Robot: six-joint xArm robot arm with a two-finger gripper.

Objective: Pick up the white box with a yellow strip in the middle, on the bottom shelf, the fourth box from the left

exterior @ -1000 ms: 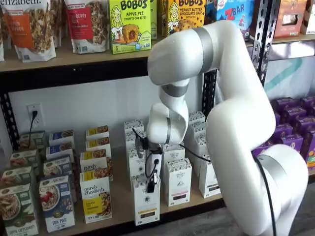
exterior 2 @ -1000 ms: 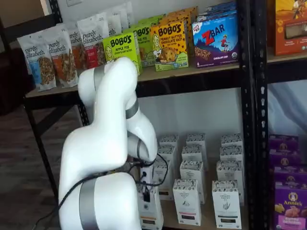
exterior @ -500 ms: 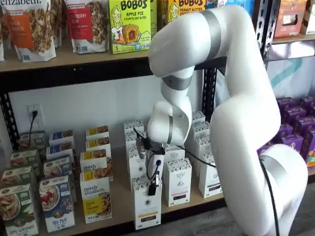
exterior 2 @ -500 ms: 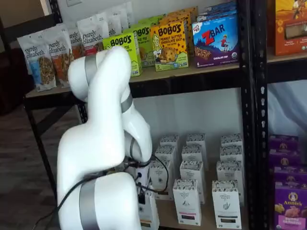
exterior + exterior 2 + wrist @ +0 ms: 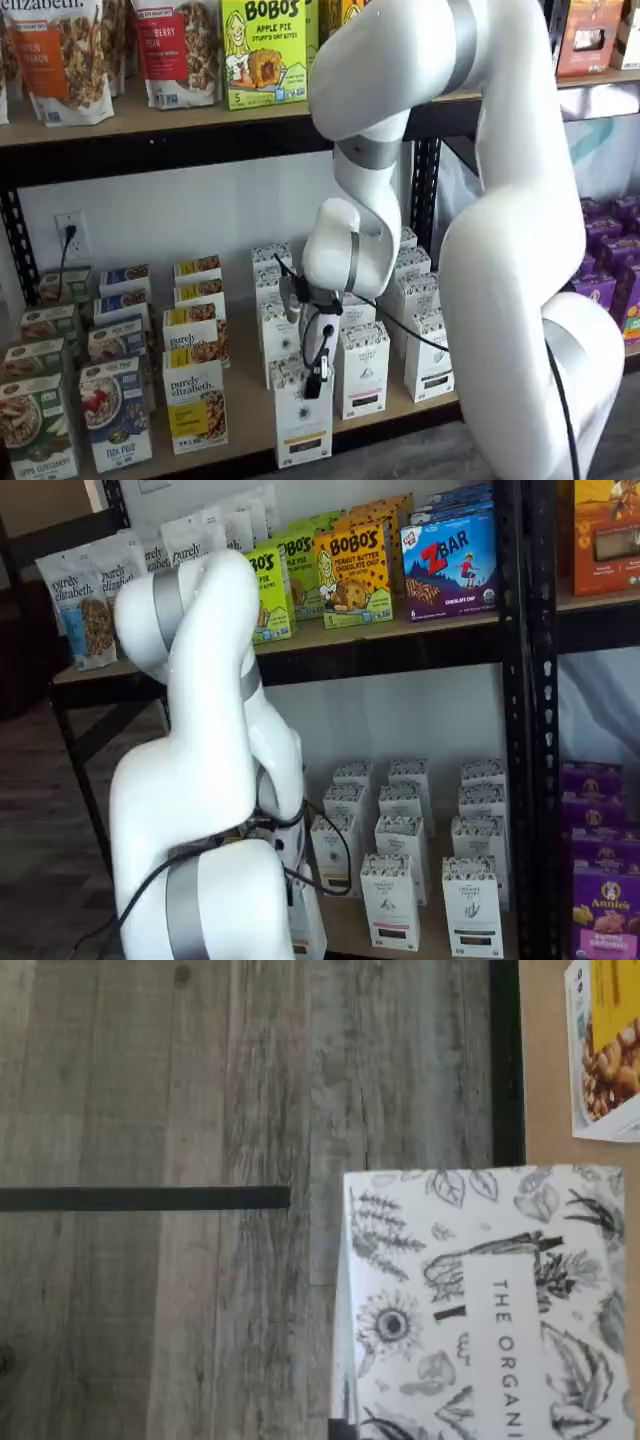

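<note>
Shelf view: white xArm (image 5: 500, 250) fills the right half; its gripper (image 5: 316, 383) is clamped on the white box (image 5: 301, 420) at 6 o'clock, front of the bottom shelf (image 5: 250, 400). At 9 o'clock, a "purely elizabeth" box (image 5: 196, 408). Wrist view: box top (image 5: 490, 1300) reads "THE ORGANI".

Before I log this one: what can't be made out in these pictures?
- Gripper: in a shelf view, side-on; the fingers' contact with the white box is unclear.
- Wrist view: box top cut off by the frame edge; no fingers seen.
- In a shelf view, the arm hides gripper and most of the box.
</note>
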